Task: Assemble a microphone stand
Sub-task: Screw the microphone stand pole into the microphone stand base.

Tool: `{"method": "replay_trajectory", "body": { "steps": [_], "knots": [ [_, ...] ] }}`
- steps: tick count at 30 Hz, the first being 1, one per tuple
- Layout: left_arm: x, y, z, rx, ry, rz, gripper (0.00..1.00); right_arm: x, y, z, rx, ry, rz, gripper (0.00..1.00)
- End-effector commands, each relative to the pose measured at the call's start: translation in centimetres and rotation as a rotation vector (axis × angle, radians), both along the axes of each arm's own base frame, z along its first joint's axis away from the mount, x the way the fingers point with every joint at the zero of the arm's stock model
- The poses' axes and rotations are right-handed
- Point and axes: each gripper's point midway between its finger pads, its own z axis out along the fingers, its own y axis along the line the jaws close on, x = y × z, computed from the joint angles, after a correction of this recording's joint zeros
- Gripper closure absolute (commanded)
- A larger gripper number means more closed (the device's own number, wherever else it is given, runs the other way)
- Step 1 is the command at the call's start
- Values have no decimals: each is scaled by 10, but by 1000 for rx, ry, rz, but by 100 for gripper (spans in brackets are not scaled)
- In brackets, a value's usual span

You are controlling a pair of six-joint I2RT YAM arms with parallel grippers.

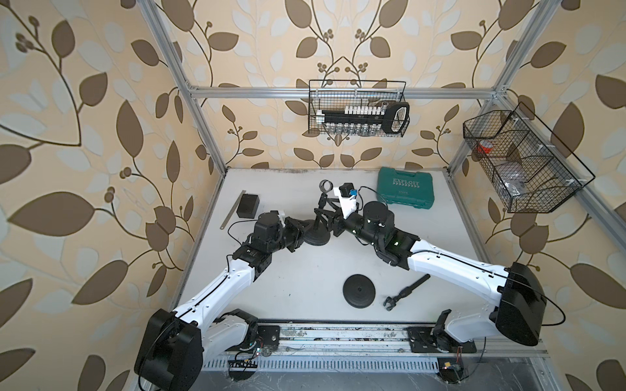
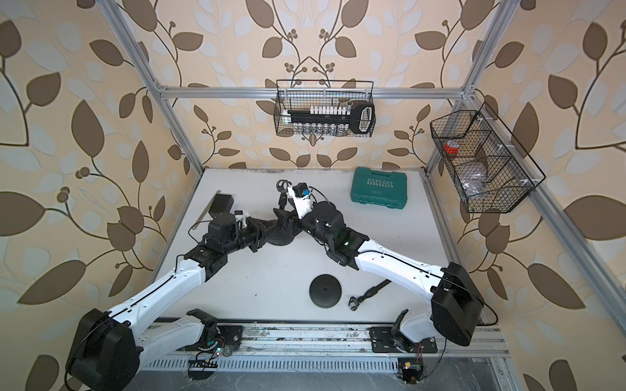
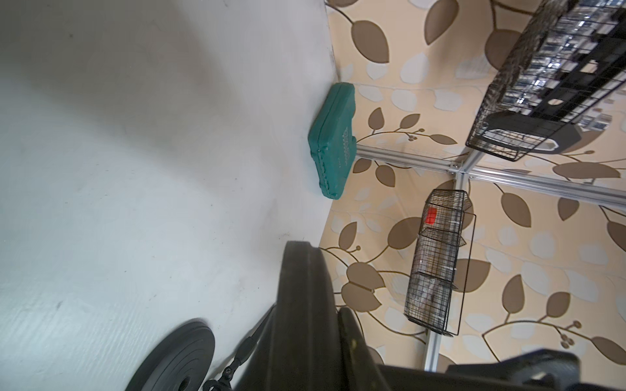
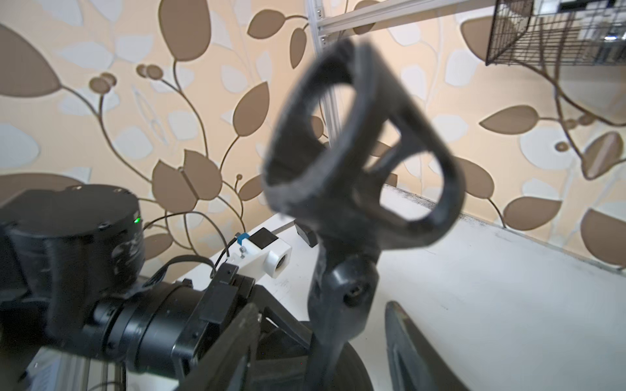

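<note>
Mid-table, between both arms: black microphone stand [image 1: 316, 238], round disc base under thin pole | axis: tilted, ring-shaped clip [image 1: 325, 185] on top | left gripper [image 1: 302, 233]: pinching the base's left rim | right gripper [image 1: 324, 220]: spread apart, one finger either side of the pole

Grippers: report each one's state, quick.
Left gripper: shut on the round base, gripping its edge.
Right gripper: open, jaws either side of the tilted pole, not gripping it.
</note>
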Motion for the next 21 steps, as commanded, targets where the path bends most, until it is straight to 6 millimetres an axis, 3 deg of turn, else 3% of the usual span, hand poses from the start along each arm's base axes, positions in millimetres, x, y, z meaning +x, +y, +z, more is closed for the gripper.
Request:
{"method": "replay_trajectory", "body": {
  "steps": [1,8,13,21],
  "knots": [
    [9,-4,36,-45,-110,-29,100,-26,-6,22,28,-41,206,37],
    [9,-10,43,-70,-106,-102,100,-21,-37,-4,61,49,347,42],
    [7,-15,49,-90,-135,-148,100,-20,-36,-30,46,105,444,45],
    [4,-25,62,-116,-173,-221,100,-14,-21,-49,63,128,547,44]
  ]
}}
